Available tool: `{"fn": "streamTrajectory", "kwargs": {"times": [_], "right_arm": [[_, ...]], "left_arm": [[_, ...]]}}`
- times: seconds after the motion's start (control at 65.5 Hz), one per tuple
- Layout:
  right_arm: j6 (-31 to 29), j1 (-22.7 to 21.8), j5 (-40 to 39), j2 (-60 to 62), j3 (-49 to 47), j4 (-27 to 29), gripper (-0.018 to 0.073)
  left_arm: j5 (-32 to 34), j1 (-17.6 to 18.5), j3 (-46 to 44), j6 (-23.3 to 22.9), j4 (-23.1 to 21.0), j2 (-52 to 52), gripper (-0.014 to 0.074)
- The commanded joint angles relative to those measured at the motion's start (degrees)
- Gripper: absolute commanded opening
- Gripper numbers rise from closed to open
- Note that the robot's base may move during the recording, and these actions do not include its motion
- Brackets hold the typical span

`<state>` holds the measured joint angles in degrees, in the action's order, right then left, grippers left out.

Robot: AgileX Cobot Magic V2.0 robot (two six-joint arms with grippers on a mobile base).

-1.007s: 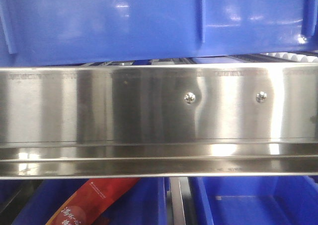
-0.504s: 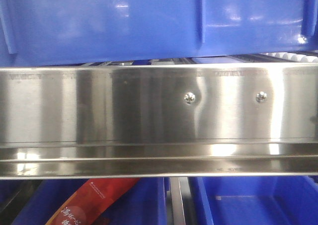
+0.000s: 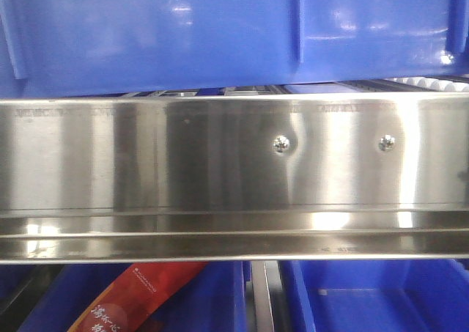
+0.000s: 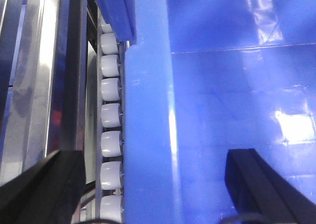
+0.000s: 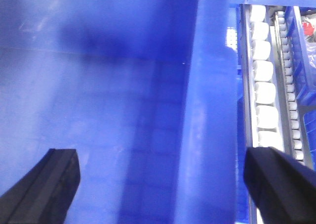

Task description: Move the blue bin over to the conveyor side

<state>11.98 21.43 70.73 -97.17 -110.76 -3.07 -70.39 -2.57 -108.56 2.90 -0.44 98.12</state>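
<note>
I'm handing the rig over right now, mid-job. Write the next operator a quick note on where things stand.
Left gripper: jaws open, straddling the left wall of the blue bin, not clamped.
Right gripper: jaws open, straddling the right wall.
The bin sits on the roller rack; the conveyor is not in view.
Done: both arms placed at the walls.
Left: close both, lift, carry to the conveyor side.

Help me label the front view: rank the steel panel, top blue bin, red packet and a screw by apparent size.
1. steel panel
2. blue bin, cropped by the frame
3. red packet, partly hidden
4. screw
</note>
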Motion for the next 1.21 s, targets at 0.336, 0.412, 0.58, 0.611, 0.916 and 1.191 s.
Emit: {"fn": "streamTrajectory", "kwargs": {"times": [0.336,0.412,0.58,0.611,0.916,1.191], "right_arm": [[0.2,-0.1,-0.8,0.8,0.2,-0.7,0.0559],[0.2,-0.1,-0.8,0.8,0.2,-0.7,0.0559],[0.2,-0.1,-0.8,0.8,0.2,-0.7,0.0559],[0.2,-0.1,-0.8,0.8,0.2,-0.7,0.0559],[0.2,-0.1,-0.8,0.8,0.2,-0.7,0.0559],[0.2,-0.1,-0.8,0.8,0.2,-0.7,0.0559]], "left_arm": [[0.4,0.0,3.5,0.1,0.1,-0.2,0.0477],[0.4,0.0,3.5,0.1,0.1,-0.2,0.0477],[0.4,0.0,3.3,0.1,0.8,-0.3,0.0477],[0.4,0.0,3.1,0.1,0.9,-0.3,0.0477],[0.4,0.0,2.2,0.1,1.3,-0.5,0.0477],[0.4,0.0,1.7,0.1,1.3,-0.5,0.0477]]}}
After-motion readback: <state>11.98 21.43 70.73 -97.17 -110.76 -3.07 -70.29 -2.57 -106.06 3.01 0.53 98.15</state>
